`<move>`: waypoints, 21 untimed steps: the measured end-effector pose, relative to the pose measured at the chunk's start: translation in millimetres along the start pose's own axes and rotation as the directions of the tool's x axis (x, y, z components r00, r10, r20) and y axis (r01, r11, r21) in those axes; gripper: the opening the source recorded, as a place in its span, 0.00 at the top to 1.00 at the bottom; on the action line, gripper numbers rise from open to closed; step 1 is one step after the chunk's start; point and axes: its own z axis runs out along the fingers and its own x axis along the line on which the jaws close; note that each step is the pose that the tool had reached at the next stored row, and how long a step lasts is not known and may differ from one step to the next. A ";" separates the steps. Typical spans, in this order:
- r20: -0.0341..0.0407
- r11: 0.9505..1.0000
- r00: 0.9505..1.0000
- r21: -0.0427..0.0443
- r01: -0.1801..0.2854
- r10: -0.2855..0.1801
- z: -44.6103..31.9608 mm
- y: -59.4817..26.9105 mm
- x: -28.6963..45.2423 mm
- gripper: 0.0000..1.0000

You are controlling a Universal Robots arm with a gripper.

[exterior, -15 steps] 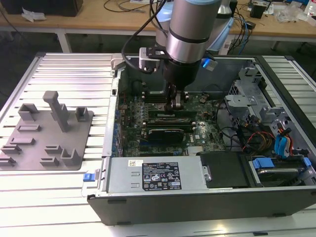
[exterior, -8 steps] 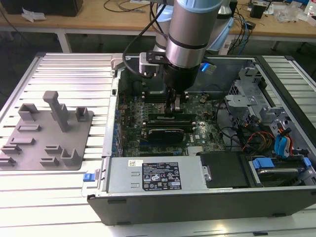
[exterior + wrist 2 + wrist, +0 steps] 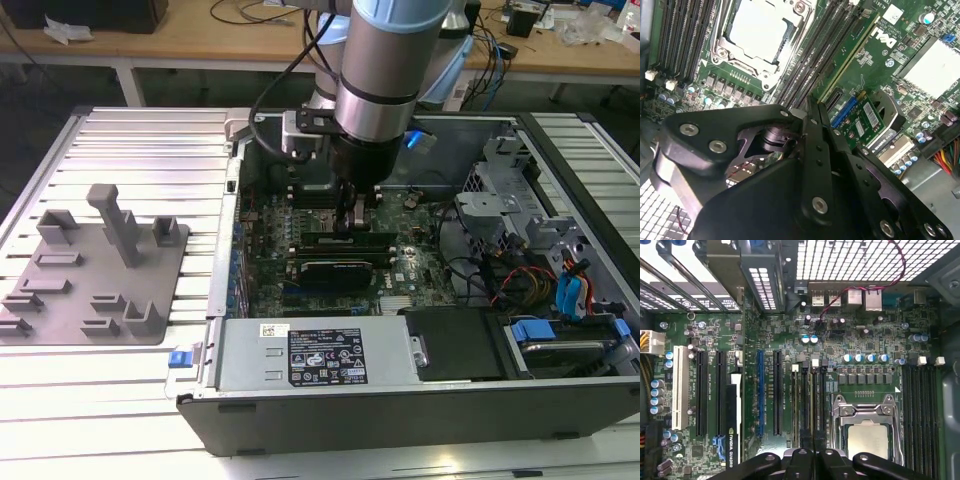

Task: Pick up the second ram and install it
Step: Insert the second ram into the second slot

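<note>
Hovering inside the case (image 3: 400, 425), the tool (image 3: 353, 225), pinched narrow, hangs over memory slots (image 3: 805, 400) beside the socket (image 3: 867, 432).

This was a robot lab or workshop. A big robot arm (image 3: 385, 70) hung over a silver metal worktop (image 3: 140, 140) with long grooves. On the worktop sat an open computer case (image 3: 420, 415). Its side was off, so the green motherboard (image 3: 790, 330) and coloured wires (image 3: 520, 280) inside showed. Beside the case lay a grey plastic tray (image 3: 100, 275) with upright blocks on it. Behind stood long wooden worktops (image 3: 180, 40) with loose cables (image 3: 250, 12) lying on them. No home things were around, just machines and parts.
</note>
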 end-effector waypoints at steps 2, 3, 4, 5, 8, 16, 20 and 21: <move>0.000 1.000 1.000 0.008 0.007 -0.007 2.8 1.9 -0.9 0.91; 0.000 1.000 1.000 0.011 0.008 -0.008 3.8 3.1 -0.9 0.91; 0.000 1.000 1.000 0.012 0.009 -0.009 5.1 4.0 -1.1 0.91; 0.000 1.000 1.000 0.013 0.009 -0.009 6.1 4.5 -1.3 0.91; 0.000 1.000 1.000 0.016 0.009 -0.009 9.6 5.4 -2.7 0.91; 0.000 1.000 1.000 0.018 -0.001 0.001 14.5 6.1 -4.5 0.91; 0.004 1.000 1.000 0.018 -0.002 0.002 16.3 6.5 -4.7 0.91; 0.003 1.000 1.000 0.018 -0.002 0.002 16.4 6.5 -4.6 0.91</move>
